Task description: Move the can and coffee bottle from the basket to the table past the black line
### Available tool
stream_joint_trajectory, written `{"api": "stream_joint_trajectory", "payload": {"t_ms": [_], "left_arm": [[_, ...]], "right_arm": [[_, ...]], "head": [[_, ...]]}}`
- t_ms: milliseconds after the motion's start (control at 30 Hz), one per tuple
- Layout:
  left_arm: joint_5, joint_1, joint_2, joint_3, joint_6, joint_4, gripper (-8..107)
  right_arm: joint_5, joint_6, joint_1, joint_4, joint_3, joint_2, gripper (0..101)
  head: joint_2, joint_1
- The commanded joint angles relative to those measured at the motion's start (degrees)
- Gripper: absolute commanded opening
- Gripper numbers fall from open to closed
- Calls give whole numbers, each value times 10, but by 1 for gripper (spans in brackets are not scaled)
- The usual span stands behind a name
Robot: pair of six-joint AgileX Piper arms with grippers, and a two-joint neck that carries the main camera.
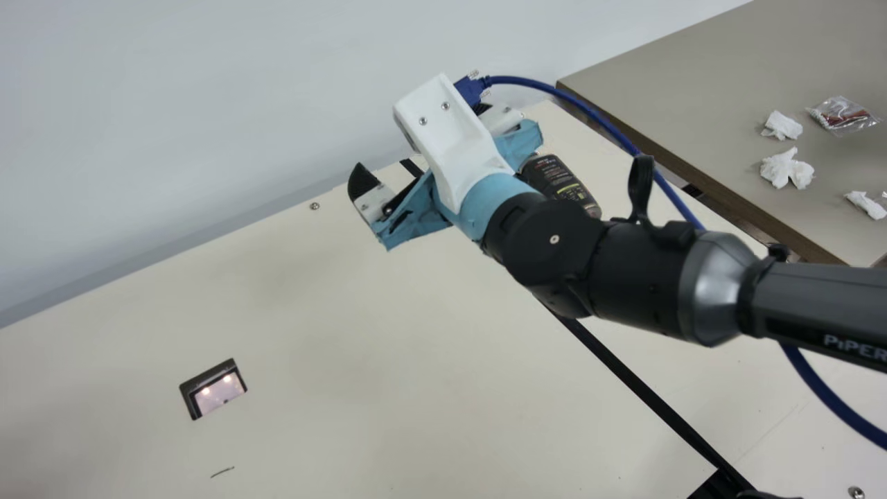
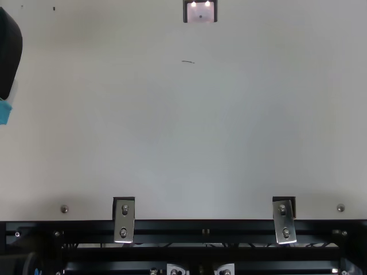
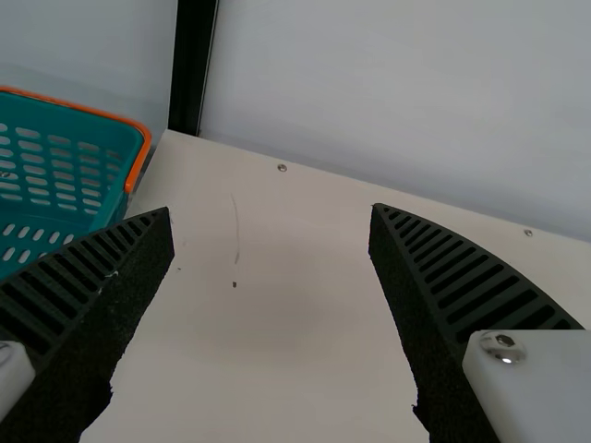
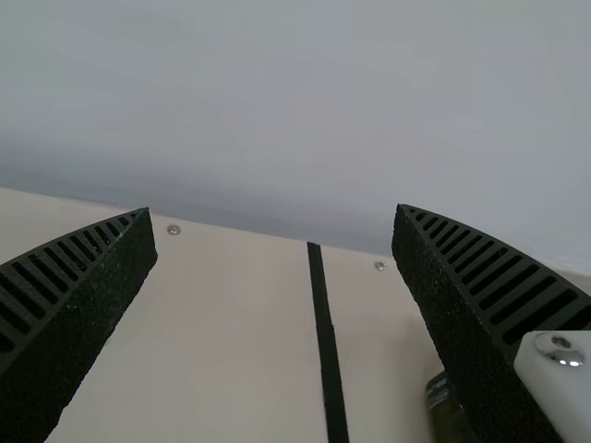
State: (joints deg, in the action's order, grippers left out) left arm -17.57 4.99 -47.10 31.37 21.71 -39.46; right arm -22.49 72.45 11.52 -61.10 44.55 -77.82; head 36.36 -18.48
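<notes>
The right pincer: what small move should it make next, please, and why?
Probably the right pincer should back away gently from the dark container: its fingers are wide open, and the container is past the black line.

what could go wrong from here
The open right gripper looks close to the dark container past the black line, so a sideways move might knock it. The blue cable loops loosely beside that arm and could snag or brush the container. The left gripper, also open, may bump the basket if it swings that way.
</notes>
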Motion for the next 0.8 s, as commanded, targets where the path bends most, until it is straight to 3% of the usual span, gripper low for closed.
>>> {"api": "stream_joint_trajectory", "payload": {"t_ms": [0, 400, 767], "left_arm": [[0, 0, 0, 0, 0, 0, 90], [0, 0, 0, 0, 0, 0, 90], [0, 0, 0, 0, 0, 0, 90]], "right_arm": [[5, 14, -3, -2, 3, 9, 101], [43, 67, -19, -18, -6, 93, 101], [84, 69, -47, -47, -49, 184, 101]], "head": [[12, -20], [12, -20], [12, -20]]}}
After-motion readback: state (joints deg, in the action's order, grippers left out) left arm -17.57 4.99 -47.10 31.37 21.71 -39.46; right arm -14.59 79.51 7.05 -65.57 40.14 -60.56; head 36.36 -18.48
